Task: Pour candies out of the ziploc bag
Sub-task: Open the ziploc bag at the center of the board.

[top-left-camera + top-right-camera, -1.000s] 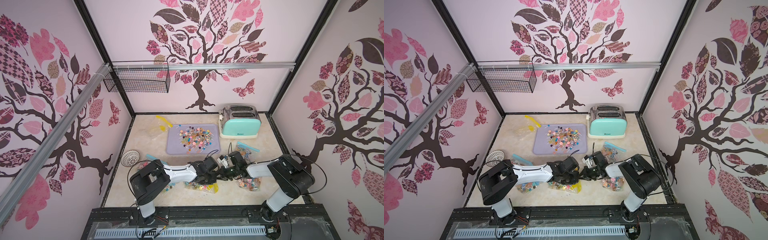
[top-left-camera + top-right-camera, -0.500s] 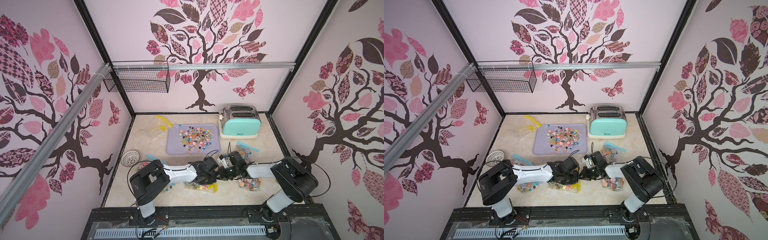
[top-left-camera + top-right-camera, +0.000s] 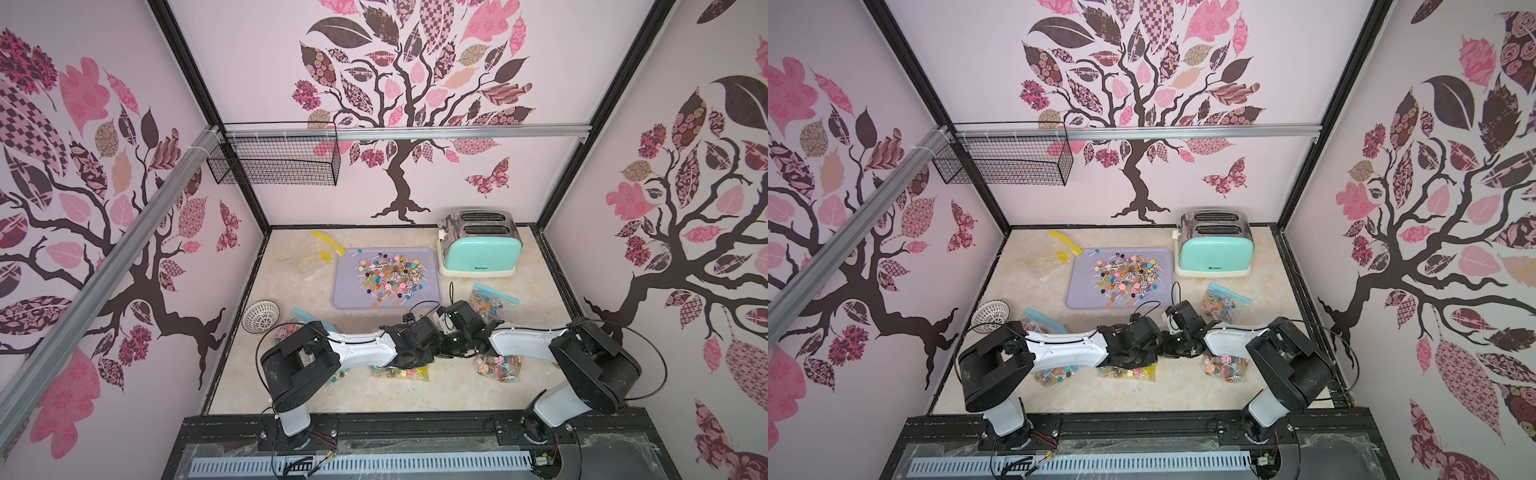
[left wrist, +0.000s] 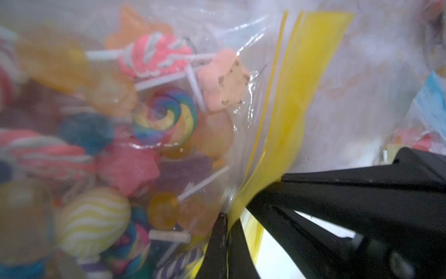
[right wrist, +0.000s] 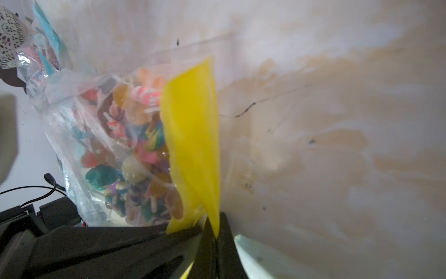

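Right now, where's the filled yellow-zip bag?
In both top views the filled yellow-zip bag sits front centre, pinched by the left end effector and right end effector.

Yellow-sealed ziploc bag (image 4: 296, 96); multicoloured, swirled candies (image 4: 164, 116)

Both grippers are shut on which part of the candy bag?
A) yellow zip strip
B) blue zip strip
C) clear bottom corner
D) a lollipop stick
A: in the wrist views the left gripper and right gripper each pinch the yellow zip strip of the ziploc bag, candies inside.
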